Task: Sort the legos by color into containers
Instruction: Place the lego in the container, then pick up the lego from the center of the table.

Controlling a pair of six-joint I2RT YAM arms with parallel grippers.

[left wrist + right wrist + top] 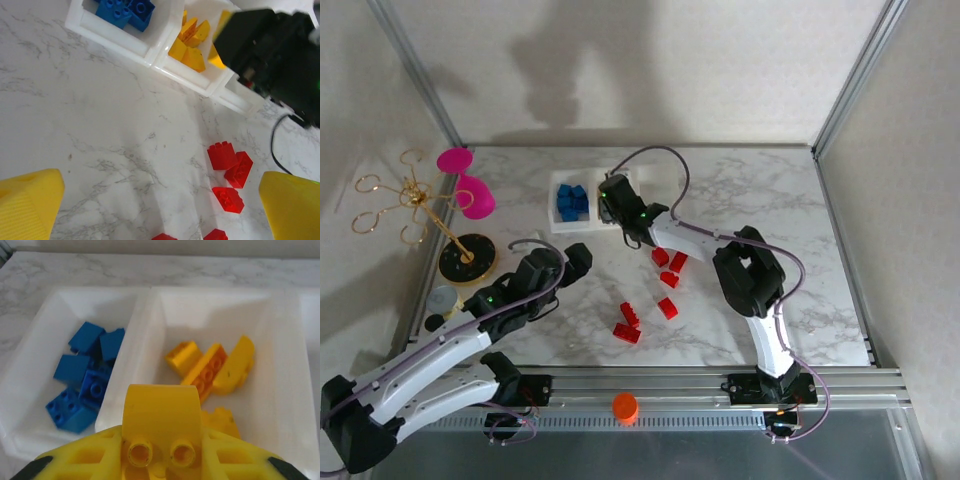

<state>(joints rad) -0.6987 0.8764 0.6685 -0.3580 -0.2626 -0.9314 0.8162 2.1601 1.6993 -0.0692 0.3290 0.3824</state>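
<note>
Right wrist camera is catching the right gripper (161,457) as it is hanging over the containers (142,315), which are sitting near the far edge of the tabletop (770,200), left of centre. Its fingers are drawn in close and, as far as we can judge, are pinching a curved yellow brick (161,410) by its sides, studs facing the lens. It is above the middle bin (285,350), where other yellow bricks (215,367) are already lying. Blue bricks (82,375) are filling the bin to its left.

We are judging the danger to lie in the release. The brick is hovering close to the wall dividing yellow from blue. If it is dropping from this height, or clinging to one finger as the jaws are parting, it could be tipping over the divider or bouncing off the pile and out onto the tabletop. Its rounded back is giving it little to settle on.

Meanwhile the left gripper (160,200) is hovering with its fingers (30,205) spread wide, holding nothing. It is over bare marble just beside the red bricks (230,162), which are waiting loose around the middle of the tabletop. From above, we are reading a second risk: the right arm (700,240) is stretching past those same reds, so a reach for them could be bringing the two arms into contact.
</note>
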